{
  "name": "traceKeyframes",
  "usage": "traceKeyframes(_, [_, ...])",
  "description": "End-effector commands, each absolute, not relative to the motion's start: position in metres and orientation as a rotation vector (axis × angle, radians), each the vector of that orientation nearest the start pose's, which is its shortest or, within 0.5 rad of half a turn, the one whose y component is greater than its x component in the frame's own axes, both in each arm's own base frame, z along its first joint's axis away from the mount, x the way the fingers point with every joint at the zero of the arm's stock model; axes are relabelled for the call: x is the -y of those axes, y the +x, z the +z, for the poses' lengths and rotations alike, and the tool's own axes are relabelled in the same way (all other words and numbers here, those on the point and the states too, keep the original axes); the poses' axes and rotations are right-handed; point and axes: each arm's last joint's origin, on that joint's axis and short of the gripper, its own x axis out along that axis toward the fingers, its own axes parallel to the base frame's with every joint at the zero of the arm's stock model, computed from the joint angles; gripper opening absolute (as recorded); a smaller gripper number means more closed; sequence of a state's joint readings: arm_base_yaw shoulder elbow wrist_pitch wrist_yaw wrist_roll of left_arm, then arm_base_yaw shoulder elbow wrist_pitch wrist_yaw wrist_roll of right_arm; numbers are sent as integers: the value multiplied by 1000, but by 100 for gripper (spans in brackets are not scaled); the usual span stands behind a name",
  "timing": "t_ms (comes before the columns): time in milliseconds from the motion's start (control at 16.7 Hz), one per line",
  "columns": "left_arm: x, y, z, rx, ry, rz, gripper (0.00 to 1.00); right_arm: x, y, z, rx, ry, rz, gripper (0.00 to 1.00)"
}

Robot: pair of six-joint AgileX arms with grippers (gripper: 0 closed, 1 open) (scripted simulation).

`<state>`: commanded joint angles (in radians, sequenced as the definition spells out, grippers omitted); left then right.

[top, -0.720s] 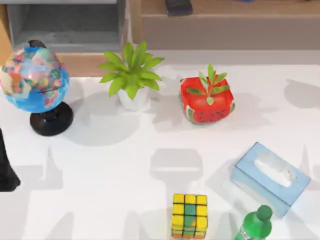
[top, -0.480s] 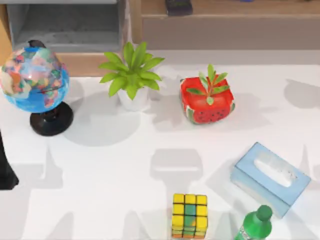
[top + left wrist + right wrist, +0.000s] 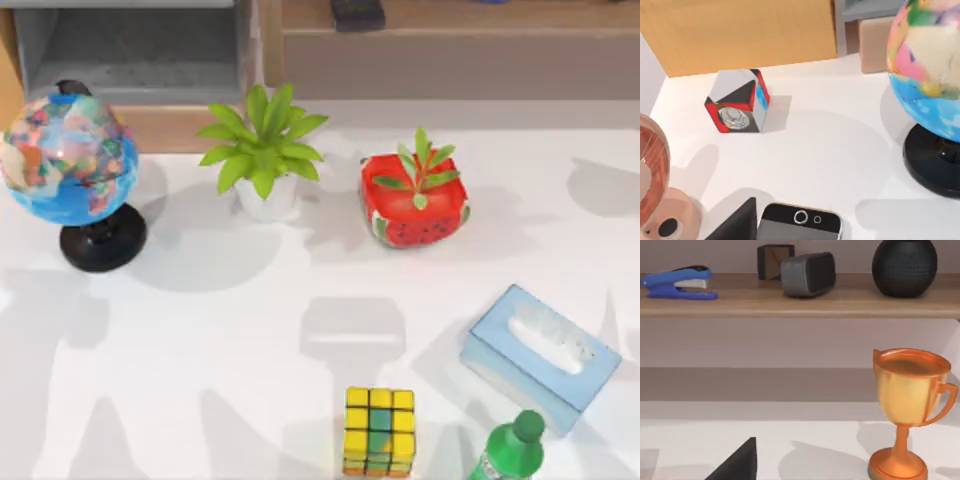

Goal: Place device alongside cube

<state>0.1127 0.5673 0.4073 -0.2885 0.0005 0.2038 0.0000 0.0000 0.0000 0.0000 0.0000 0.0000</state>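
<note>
the device lies flat on the white table at the bottom centre of the frame, its home button visible. a dark finger of the left tool sits just beside it. a red, black and silver box stands upper left, a globe on a black base fills the right, and a coppery object sits lower left.

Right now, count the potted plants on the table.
2. A leafy plant in a white pot stands behind centre, and a smaller plant in the red watermelon pot is to its right. Others may be hidden.
</note>
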Motion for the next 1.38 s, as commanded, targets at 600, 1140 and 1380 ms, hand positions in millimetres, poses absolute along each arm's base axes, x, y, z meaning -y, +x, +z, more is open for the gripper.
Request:
traceKeyframes(600, [-80, 271, 182, -1347, 228, -97, 100, 1, 106, 160, 0, 0, 0, 100])
traceKeyframes(1140, [-113, 310, 148, -1562, 198, -198, 100, 1, 106, 160, 0, 0, 0, 100])
traceKeyframes(1380, [-111, 309, 147, -1561, 200, -200, 100, 1, 106, 160, 0, 0, 0, 100])
